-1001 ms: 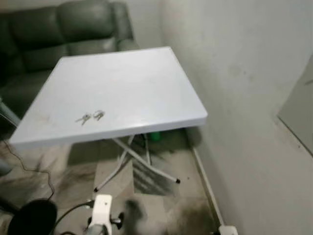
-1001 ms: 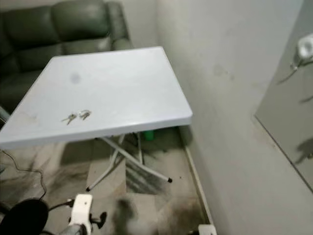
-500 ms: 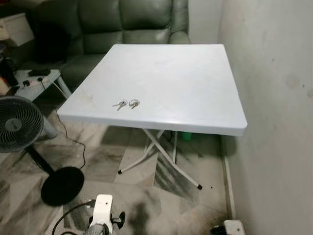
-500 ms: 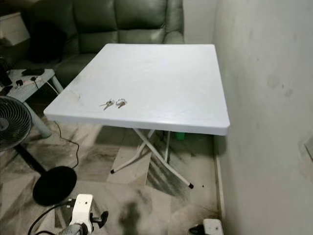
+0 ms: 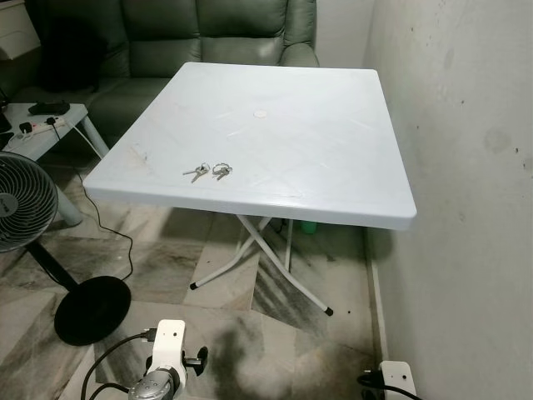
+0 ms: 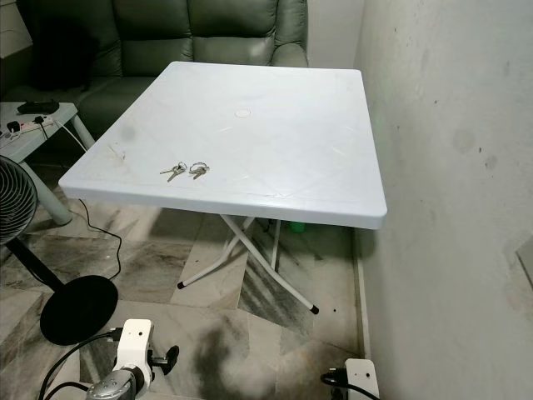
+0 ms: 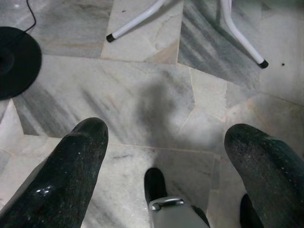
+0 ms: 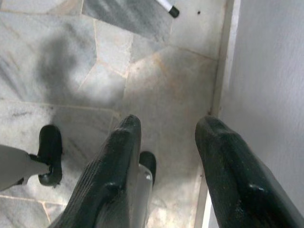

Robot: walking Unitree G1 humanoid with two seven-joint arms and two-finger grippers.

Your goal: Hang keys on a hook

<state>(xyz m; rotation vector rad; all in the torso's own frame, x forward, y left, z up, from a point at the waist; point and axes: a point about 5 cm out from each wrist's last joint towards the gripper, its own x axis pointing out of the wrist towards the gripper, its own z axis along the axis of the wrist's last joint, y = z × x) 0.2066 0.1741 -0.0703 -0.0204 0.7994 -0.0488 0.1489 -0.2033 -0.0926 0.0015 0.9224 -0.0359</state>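
Two keys (image 5: 210, 172) sit near my side of the table (image 5: 333, 150), wall (image 5: 466, 167) tight on the right, open floor (image 5: 166, 267) left. My left gripper (image 7: 164, 142) and right gripper (image 8: 166, 142) hang spread, holding nothing.

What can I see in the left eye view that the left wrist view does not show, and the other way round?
The left eye view shows the white table with the keys lying near its front edge, the green sofa behind it, and the fan on the robot's left. The left wrist view shows the left gripper close up, hanging low over the floor, its two black fingers spread apart and holding nothing. Both views share the marble floor, the table's white legs with black tips, and the fan's round black base.
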